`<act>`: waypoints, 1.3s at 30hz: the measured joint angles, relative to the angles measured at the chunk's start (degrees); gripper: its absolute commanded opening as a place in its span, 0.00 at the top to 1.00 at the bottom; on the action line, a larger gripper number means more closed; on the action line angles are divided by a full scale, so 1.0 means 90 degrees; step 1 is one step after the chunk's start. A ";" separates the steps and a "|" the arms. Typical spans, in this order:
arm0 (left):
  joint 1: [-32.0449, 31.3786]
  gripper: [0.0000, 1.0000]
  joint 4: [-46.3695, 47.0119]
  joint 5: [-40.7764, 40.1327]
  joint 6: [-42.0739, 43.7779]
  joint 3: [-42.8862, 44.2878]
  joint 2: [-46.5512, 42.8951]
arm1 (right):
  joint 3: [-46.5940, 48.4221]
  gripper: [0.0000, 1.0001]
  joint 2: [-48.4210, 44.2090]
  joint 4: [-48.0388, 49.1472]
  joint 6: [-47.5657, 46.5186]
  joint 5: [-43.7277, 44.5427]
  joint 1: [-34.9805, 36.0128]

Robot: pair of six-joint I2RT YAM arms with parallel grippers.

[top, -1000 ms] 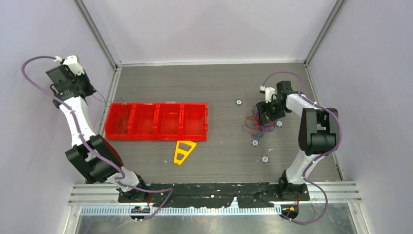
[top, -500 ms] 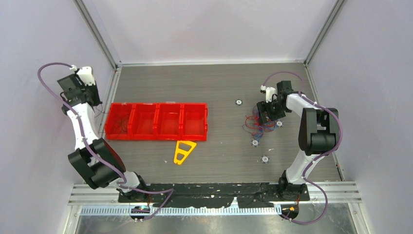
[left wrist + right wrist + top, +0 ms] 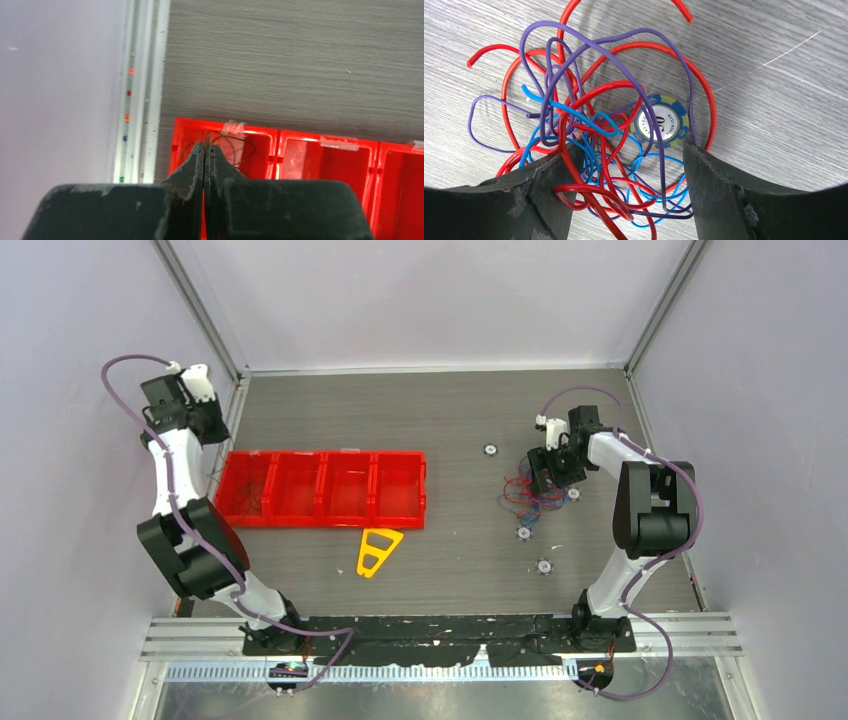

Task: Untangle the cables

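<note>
One poker chip (image 3: 660,121), "50 POKER CLUB", among tangled cables (image 3: 594,125).

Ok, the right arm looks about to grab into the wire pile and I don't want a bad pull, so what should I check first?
1. Right pincer open: ok.
2. Tangle of thin red, blue and purple wires lies between its jaws: ok.
3. Tangle free of stray items: not ok, a round blue-and-yellow poker chip sits among the loops.
4. Left pincer shut: ok.
5. Left pincer gripping a wire: cannot tell.
6. Thin dark wire lies in the end compartment of the red plastic bin: ok.
</note>
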 measured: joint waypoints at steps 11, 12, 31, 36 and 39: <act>-0.0345 1.00 -0.0918 0.0279 -0.0007 0.0109 0.0607 | -0.0010 0.23 -0.0002 -0.0002 0.0100 -0.0019 -0.0010; -0.0345 1.00 -0.0996 0.0304 0.0019 0.0109 0.0607 | -0.0010 0.23 -0.0002 -0.0002 0.0109 -0.0022 -0.0010; -0.0333 0.84 -0.1292 -0.0333 0.0678 0.0605 0.0889 | 0.0080 0.23 0.0056 -0.0104 0.0090 -0.0058 -0.0012; -0.0299 0.40 -0.1870 -0.0216 0.1039 0.0607 0.0952 | 0.0087 0.23 0.0058 -0.0114 0.0085 -0.0073 -0.0017; -0.0202 0.32 -0.2278 0.0204 0.1477 0.0670 0.0884 | 0.0087 0.23 0.0058 -0.0121 0.0083 -0.0109 -0.0034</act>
